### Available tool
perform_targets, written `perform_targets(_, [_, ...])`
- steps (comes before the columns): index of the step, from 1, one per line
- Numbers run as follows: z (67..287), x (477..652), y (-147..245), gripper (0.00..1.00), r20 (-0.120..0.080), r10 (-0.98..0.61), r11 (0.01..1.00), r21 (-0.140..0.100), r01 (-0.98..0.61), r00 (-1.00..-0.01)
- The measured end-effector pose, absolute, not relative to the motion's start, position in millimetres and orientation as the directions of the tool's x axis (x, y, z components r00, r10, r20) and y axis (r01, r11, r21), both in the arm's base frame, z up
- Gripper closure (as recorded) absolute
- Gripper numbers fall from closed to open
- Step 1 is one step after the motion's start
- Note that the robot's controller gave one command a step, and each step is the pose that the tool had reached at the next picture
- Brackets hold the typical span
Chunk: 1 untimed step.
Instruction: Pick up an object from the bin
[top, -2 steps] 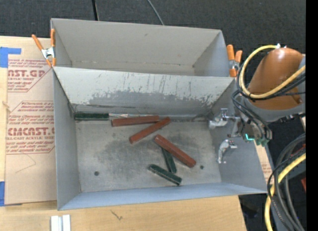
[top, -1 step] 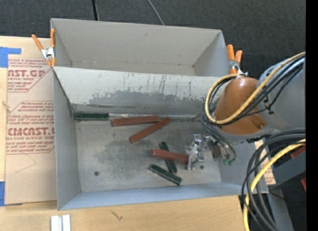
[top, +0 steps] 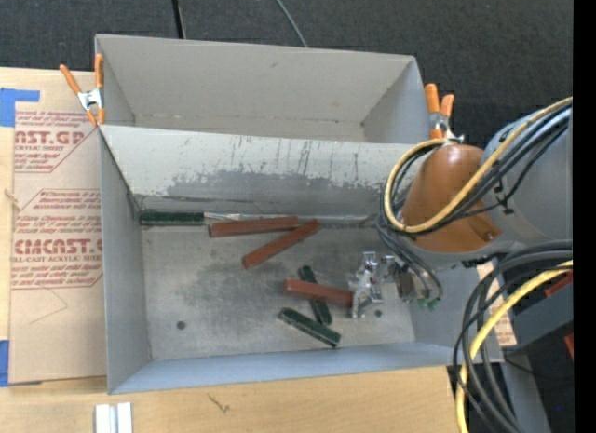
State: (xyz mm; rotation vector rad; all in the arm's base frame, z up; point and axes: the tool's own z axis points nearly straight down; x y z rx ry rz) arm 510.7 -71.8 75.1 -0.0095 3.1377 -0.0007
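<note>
My gripper point(top: 365, 299) hangs low at the bin's right side, its metal fingers pointing down just above the floor. A short red-brown stick point(top: 317, 291) lies with its right end at the fingertips. Two dark green sticks point(top: 310, 326) lie just below and left of it, one crossing under the red one. Whether the fingers are round the red stick's end is not visible.
Two longer red-brown sticks point(top: 277, 244) lie nearer the back wall, one flat along it point(top: 250, 227) and one slanted. A dark green stick point(top: 171, 219) rests at the back left corner of the floor. The front left part of the floor is bare metal.
</note>
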Motion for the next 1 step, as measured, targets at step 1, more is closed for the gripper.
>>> perform_targets(1, [202.5, 556.5, -51.1, 1.0, -0.003, 0.005, 1.0, 0.0, 0.005, -1.0])
